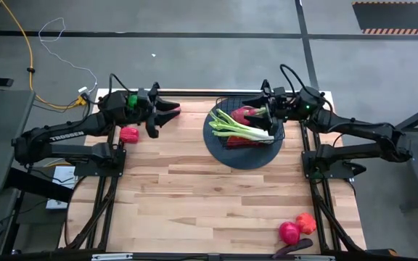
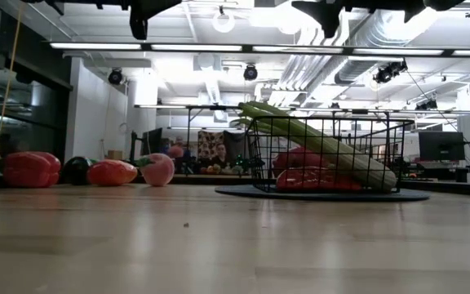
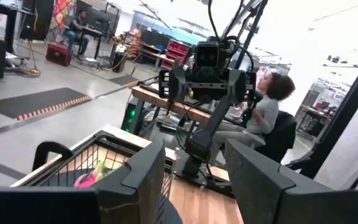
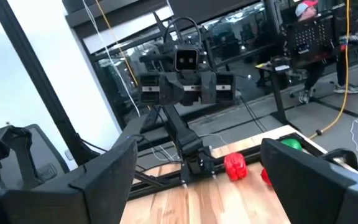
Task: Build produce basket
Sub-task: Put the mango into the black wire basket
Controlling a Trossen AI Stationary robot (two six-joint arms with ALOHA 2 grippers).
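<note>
a: any readable markings?

b: one only. white lettering "trossen" runs along the left arm [image 1: 56, 135], left of the frame's centre in the high view. other writing is too small to read.

a: location of the basket?

b: the basket [image 1: 247, 125] sits on its dark round base at upper centre-right of the high view, on the wooden table [image 1: 216, 196]. the celery [image 1: 242, 127] lies across it, leafy end over the rim toward frame left. a pink dragon fruit [image 1: 244, 113] and red pieces lie under it.

a: gripper states?

b: left gripper [image 1: 167, 114]: fingers spread, nothing between them, upper centre-left, raised off the table. right gripper [image 1: 261, 109]: over the basket's upper edge; the wrist view shows its fingers [image 4: 104, 165] apart and empty.

a: remaining produce?

b: a red pepper [image 1: 129, 134] beside the left arm, and a small red piece [image 1: 175, 109] just beside the left fingertips. at lower right, a pink-red fruit [image 1: 289, 232] touching an orange piece [image 1: 305, 222], with a dark eggplant [image 1: 294, 249] at the table edge.

a: surroundings?

b: yellow cable [image 1: 22, 51] on the floor at upper left. a seated person [image 3: 263, 118] shows behind the right arm in the left wrist view. the basket lies on the table between the two grippers.
</note>
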